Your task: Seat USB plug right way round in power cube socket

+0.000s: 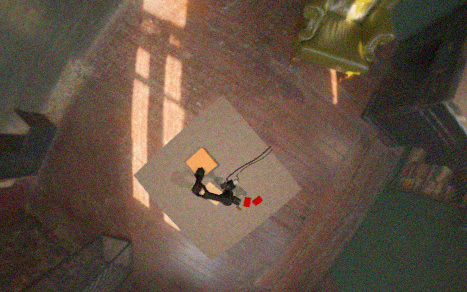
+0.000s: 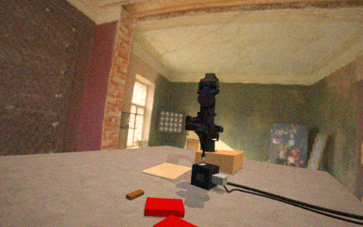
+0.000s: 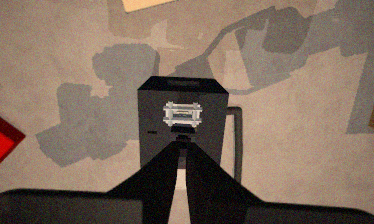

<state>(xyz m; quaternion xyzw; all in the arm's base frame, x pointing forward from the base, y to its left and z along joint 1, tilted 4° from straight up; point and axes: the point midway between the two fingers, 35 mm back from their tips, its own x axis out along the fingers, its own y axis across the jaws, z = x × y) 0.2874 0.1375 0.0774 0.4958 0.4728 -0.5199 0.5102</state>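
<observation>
The black power cube (image 2: 205, 176) (image 3: 155, 112) stands on the table. My gripper (image 2: 204, 155) (image 3: 182, 148) points down over it, shut on the small USB plug (image 3: 183, 130). The plug's dark body shows at the fingertips in the wrist view. A small pale end shows under the tips in the exterior view, just above the cube's top. The silver-rimmed socket (image 3: 182, 114) on the cube's top shows right beyond the plug. A narrow gap seems to separate plug and socket, but which way round the plug faces cannot be told.
A light grey connector (image 2: 220, 179) with black cables (image 2: 291, 200) is at the cube's side. Red blocks (image 1: 247, 202) (image 2: 164, 207) and a brown stick (image 2: 135, 194) lie nearby. A tan pad (image 2: 167, 171) and an orange box (image 1: 201, 160) (image 2: 230, 161) are behind.
</observation>
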